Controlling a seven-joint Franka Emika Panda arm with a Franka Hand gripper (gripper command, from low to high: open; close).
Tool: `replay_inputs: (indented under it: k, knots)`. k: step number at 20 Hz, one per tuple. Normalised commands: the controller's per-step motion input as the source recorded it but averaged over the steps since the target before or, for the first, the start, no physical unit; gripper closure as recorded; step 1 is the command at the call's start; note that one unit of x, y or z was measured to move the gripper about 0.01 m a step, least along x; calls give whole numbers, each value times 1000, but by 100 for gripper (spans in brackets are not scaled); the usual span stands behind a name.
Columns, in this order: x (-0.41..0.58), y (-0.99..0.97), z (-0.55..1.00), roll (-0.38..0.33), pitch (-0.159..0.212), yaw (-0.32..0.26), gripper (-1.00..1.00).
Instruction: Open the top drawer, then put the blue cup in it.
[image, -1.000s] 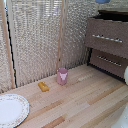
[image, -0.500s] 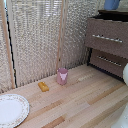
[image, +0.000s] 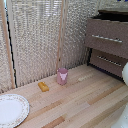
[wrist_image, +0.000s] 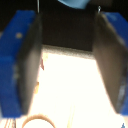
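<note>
Your arm (image: 125, 75) barely shows, a white bulk at the exterior view's right edge. In the wrist view the pincer (wrist_image: 70, 65) is released, its fingers (wrist_image: 30, 60) only partly open over bright desk (image: 85, 102). A blue cup (wrist_image: 75, 3) sliver sits beyond the fingertips, not gripped. The top drawer (image: 106, 37) looks pulled out a little. The pink cup (image: 62, 76), sponge (image: 44, 86) and plate (image: 11, 110) haven't moved since earlier.
</note>
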Motion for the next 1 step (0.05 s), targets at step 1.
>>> replay_inputs:
  k: [1]
  knots:
    - [229,166,600,0,151,72,-100]
